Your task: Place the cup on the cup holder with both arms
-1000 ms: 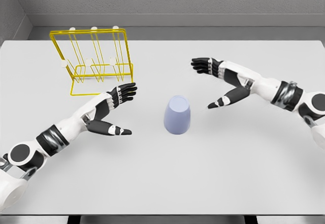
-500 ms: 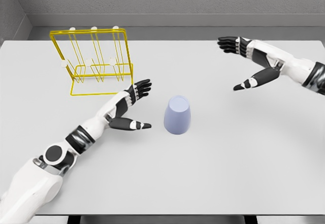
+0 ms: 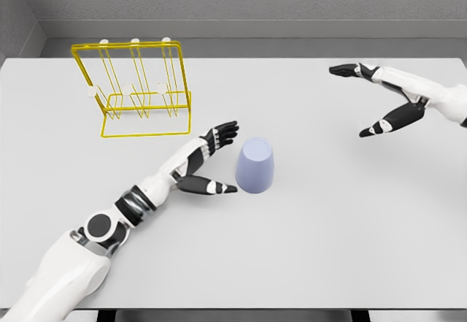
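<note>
A pale lavender cup (image 3: 255,165) stands upside down near the middle of the white table (image 3: 314,249). My left hand (image 3: 219,158) is open right beside the cup's left side, fingers above and thumb below, almost touching it. A yellow wire cup holder (image 3: 136,88) stands at the back left, with white-tipped pegs. My right hand (image 3: 368,99) is open far to the right of the cup, near the table's right edge, holding nothing.
A grey wall runs behind the table's far edge. The table's front edge lies along the bottom of the view.
My left hand has slid right, from a hand's width away to right beside the cup. My right hand has drawn back to the right and farther from the cup.
</note>
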